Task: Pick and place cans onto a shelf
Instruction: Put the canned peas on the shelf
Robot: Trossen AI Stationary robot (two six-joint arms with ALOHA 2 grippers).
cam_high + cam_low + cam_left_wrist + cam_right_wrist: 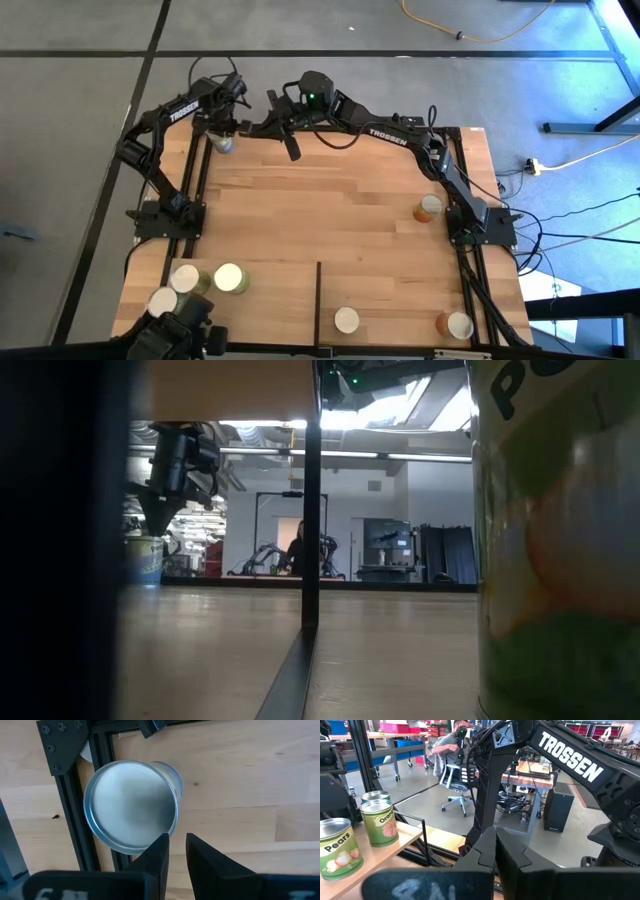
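A can with a silver top and blue side (222, 144) stands upright on the table's far left corner, beside the black frame; it also shows in the low view (143, 560) and the left wrist view (131, 805). My left gripper (222, 130) points down just above it, its fingers a narrow gap apart (177, 851) beside the can's rim. My right gripper (291, 143) hangs shut and empty (495, 845) over the far edge. The shelf (270, 300) with its dark divider (318, 298) lies at the near edge and carries several cream-topped cans (230, 278). My left gripper stands with one fingertip (161, 845) at the can's top rim (150, 842), coming from above and pointing down. I cannot tell whether it touches. The can stands upright on the table, beside the fingers and not between them.
An orange can (429, 208) stands by the right arm's base. Cans sit on the shelf at the left (185, 278), middle (347, 320) and right (456, 325). One can (560, 560) fills the low view's right. A person sits in the room beyond (455, 740).
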